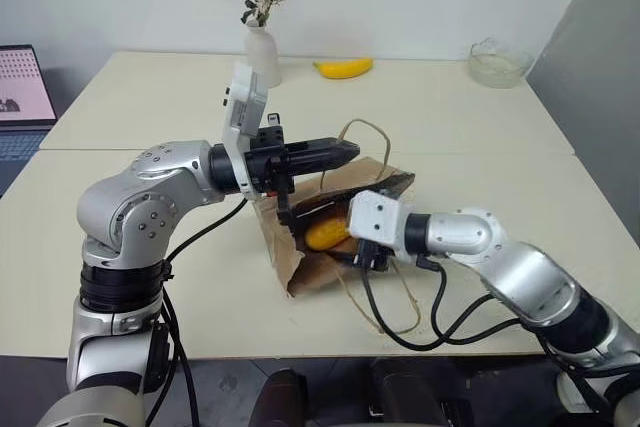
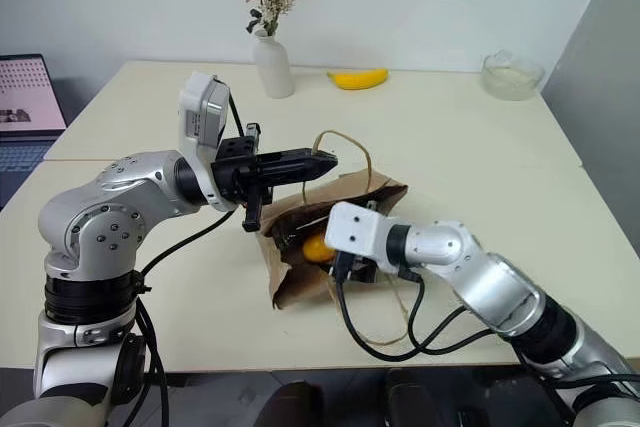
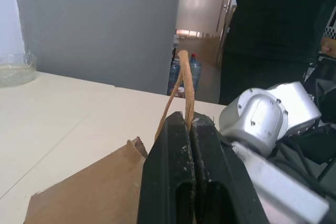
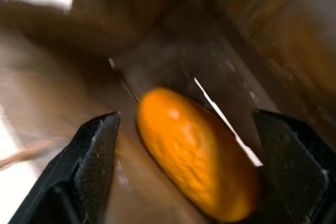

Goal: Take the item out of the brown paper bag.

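The item (image 4: 197, 153) lies inside the brown paper bag (image 1: 300, 265), down near its floor, a plump orange-yellow oval with a faintly dimpled skin. From where I stand it peeks out of the bag's open mouth, which faces the robot. It looks firm and fairly light, smooth enough to skid if squeezed near its tapered ends, so I would take it across the fat middle, one finger on each long flank. The bag itself is thin creased kraft paper, floppy and easily dragged or crumpled, so it needs holding open.

That is what the left gripper (image 1: 340, 152) seems to be doing: its arm reaches across level above the bag, jaws pressed together on the tan cord handle (image 3: 181, 85), which loops up from between the fingers (image 3: 173, 171), keeping the mouth lifted.

The right gripper (image 4: 197, 177) points left and slightly down into the opening, its wrist just at the bag's lip. Its jaws are spread wide, one black pad (image 4: 97, 150) on either side of the fruit, not yet touching it. The fruit sits skewed between them, nearer one pad than the other, so a little squaring up would probably help.

Well apart, at the table's (image 1: 480, 137) far edge, are a banana (image 1: 344, 68), a white vase (image 1: 262, 57) of dried flowers and a glass bowl (image 1: 498, 63).
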`<state>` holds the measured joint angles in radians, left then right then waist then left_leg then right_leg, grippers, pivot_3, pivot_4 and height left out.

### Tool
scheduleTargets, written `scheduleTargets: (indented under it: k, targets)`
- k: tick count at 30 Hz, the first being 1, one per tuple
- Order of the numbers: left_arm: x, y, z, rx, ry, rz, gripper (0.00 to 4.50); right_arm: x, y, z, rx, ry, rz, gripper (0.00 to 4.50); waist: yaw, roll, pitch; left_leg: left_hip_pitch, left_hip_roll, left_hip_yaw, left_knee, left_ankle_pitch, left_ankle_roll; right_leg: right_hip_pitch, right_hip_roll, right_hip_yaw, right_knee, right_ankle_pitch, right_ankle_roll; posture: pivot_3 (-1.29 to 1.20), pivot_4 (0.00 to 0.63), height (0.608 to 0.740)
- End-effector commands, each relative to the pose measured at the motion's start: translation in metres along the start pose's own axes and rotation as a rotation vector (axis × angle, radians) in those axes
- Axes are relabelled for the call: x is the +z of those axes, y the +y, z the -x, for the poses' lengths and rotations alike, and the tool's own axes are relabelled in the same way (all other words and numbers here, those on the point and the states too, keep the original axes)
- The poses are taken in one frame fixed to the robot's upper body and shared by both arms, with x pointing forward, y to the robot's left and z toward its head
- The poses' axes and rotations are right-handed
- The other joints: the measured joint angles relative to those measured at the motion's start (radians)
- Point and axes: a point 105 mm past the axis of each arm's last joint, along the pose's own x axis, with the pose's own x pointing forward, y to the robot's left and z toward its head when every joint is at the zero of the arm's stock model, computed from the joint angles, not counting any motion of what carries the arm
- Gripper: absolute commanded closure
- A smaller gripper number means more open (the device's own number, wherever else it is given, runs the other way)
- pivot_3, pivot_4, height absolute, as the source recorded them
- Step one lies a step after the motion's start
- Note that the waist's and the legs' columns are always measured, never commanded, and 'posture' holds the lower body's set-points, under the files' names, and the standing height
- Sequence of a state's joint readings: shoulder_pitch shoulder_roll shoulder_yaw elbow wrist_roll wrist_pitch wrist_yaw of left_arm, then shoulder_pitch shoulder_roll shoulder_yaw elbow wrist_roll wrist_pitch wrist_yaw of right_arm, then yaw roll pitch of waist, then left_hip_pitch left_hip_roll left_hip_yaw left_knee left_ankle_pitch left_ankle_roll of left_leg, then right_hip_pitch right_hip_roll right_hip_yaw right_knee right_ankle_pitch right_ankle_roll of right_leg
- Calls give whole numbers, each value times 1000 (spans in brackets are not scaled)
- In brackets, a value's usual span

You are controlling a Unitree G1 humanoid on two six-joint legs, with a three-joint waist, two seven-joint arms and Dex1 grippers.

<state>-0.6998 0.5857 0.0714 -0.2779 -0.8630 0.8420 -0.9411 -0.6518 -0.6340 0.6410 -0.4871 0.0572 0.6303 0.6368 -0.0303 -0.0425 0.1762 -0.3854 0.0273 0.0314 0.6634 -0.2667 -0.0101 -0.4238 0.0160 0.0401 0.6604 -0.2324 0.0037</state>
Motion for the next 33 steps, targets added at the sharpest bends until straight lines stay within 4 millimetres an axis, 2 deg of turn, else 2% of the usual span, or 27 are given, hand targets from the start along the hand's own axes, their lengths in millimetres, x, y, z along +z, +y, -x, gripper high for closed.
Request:
scheduleTargets:
  k: [1,5,9,12,15,17,22,26,30,33]
  targets:
    - [12,-3,-1,-18,-27,-51,4500,1,-7,-4,-11,30,161,318,0,0,0,0,0,0,0,0,0,0,0,0,0,0,0,0,150,740]
    - [12,-2,-1,-18,-22,-58,4500,-11,-14,-16,-8,103,274,318,-1,0,0,0,0,0,0,0,0,0,0,0,1,0,0,0,150,740]
    - [11,-2,-1,-13,-20,-61,4500,-26,-10,-23,44,170,335,318,0,0,0,0,0,0,0,0,0,0,0,0,0,0,0,0,150,740]
    - [10,0,0,-3,-15,-65,4500,-29,-11,-26,45,172,335,903,0,0,0,0,0,0,0,0,0,0,0,0,1,0,0,0,150,740]
    - [7,3,3,20,-5,-70,4500,-23,-9,-24,48,138,312,1835,0,0,0,0,0,0,0,0,0,0,0,0,1,0,0,0,150,740]
    - [5,8,4,47,5,-80,4500,-21,-10,-22,50,126,301,1933,0,0,0,0,0,0,0,0,0,0,0,0,1,0,0,0,150,740]
    - [1,24,7,135,33,-137,4500,-13,-9,-9,74,72,225,1933,1,0,0,0,0,0,0,0,0,0,0,0,1,0,0,0,150,740]
    - [-3,40,9,208,55,-184,4500,8,-14,14,122,-49,74,1933,1,0,0,0,0,0,0,0,0,0,0,0,1,0,0,0,150,740]
    - [-7,47,9,230,69,-206,4500,26,-18,37,170,-173,-59,1934,1,0,0,0,0,-1,0,0,0,0,0,-1,1,0,0,0,150,740]
    - [-9,52,9,252,80,-224,4500,37,-31,60,140,-263,-161,1949,1,0,0,0,0,-1,0,0,0,0,0,-1,1,0,0,0,150,740]
